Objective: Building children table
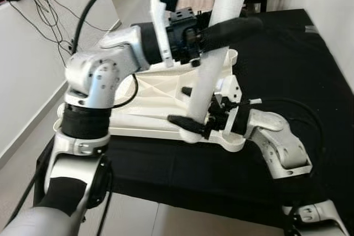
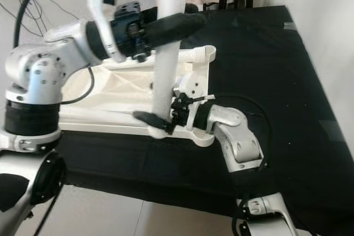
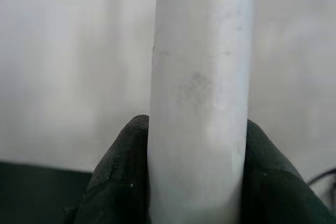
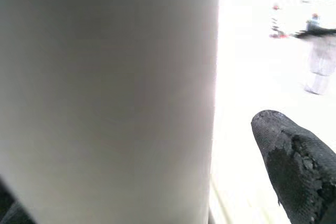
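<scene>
White plastic table leg (image 1: 213, 64) stands nearly upright, foot at the near corner of the upturned tabletop (image 1: 155, 95) on black-covered table, left claw (image 1: 232, 29) clamped high around it, right claw (image 1: 193, 124) grasping its base.
</scene>
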`<state>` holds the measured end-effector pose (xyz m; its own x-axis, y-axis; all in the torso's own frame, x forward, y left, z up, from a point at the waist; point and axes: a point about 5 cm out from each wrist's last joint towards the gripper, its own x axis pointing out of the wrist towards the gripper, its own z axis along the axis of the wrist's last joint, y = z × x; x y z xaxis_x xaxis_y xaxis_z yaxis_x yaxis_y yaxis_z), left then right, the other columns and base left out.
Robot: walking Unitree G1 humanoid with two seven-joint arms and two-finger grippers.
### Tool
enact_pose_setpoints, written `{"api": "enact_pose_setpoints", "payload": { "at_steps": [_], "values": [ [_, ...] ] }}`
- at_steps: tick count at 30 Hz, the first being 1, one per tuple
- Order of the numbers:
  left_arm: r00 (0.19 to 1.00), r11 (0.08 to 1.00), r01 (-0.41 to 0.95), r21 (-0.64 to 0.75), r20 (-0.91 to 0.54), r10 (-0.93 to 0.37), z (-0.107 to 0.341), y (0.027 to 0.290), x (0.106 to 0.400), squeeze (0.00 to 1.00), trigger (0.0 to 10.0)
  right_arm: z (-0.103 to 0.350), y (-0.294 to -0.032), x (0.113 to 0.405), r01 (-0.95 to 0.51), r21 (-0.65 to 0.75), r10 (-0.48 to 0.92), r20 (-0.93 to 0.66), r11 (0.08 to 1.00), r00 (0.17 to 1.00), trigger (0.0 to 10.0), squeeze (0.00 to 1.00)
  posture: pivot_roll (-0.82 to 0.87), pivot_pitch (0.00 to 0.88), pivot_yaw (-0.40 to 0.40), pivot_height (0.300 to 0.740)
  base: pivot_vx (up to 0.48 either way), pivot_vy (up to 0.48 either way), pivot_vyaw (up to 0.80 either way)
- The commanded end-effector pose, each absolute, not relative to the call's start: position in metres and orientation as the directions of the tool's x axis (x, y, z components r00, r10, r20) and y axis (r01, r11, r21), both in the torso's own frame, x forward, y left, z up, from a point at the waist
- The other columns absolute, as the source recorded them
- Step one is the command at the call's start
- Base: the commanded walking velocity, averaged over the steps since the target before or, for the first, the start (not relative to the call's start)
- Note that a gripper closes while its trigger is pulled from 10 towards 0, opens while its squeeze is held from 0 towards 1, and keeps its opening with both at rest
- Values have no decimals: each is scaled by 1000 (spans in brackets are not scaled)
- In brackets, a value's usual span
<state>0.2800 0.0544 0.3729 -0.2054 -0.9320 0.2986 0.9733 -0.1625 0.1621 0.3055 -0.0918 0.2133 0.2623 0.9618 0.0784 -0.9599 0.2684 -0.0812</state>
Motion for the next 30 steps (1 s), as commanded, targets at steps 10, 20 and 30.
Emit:
{"api": "enact_pose_setpoints", "payload": {
  "at_steps": [10,20,30],
  "values": [
    [-437,-432,899,72,234,-869,294,45,256,0,0,216,-71,305,-972,-89,972,112,218,207,0,0,-46,76,112,740,0,0,0],
    [-394,-383,919,98,299,-869,295,57,251,0,0,218,-73,305,-963,-117,965,134,243,227,0,0,-53,67,110,740,0,0,0],
    [-323,-296,946,128,362,-874,310,62,251,0,0,218,-73,308,-946,-136,950,157,293,271,0,0,-55,63,110,740,0,0,0]
  ]
}}
